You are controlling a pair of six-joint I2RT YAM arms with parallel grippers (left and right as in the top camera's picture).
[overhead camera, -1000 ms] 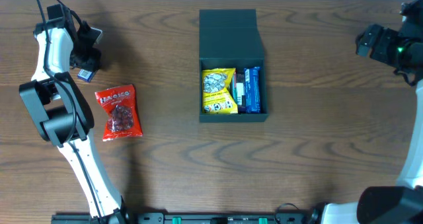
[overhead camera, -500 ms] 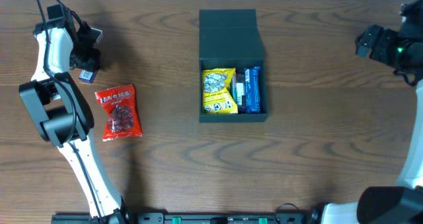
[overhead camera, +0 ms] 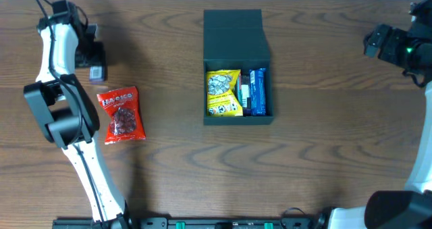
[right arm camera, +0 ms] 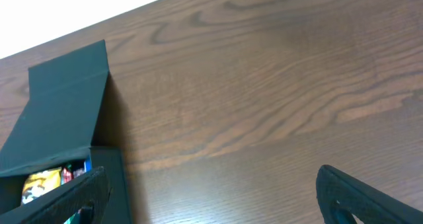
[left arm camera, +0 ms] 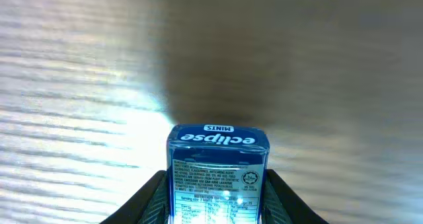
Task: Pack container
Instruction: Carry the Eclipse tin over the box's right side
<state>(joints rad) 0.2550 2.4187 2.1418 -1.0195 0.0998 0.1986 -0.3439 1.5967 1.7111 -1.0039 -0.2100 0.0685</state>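
The container (overhead camera: 237,46) is a dark teal box at the table's back centre. Its lid flap is open and lies toward the far edge. It holds a yellow snack packet (overhead camera: 223,92) and blue packets (overhead camera: 257,91). It also shows in the right wrist view (right arm camera: 63,108) at the left. My left gripper (overhead camera: 93,60) at the far left is shut on a blue Eclipse mints box (left arm camera: 218,168), which is also seen from overhead (overhead camera: 97,72). My right gripper (right arm camera: 211,204) is open and empty at the far right (overhead camera: 374,42), well away from the container.
A red snack packet (overhead camera: 122,114) lies flat on the wooden table just in front of my left gripper. The table's far edge runs close behind the container's lid.
My left gripper has shifted slightly back and to the right with the mints box in it. The right arm, the container and the red packet have not moved.
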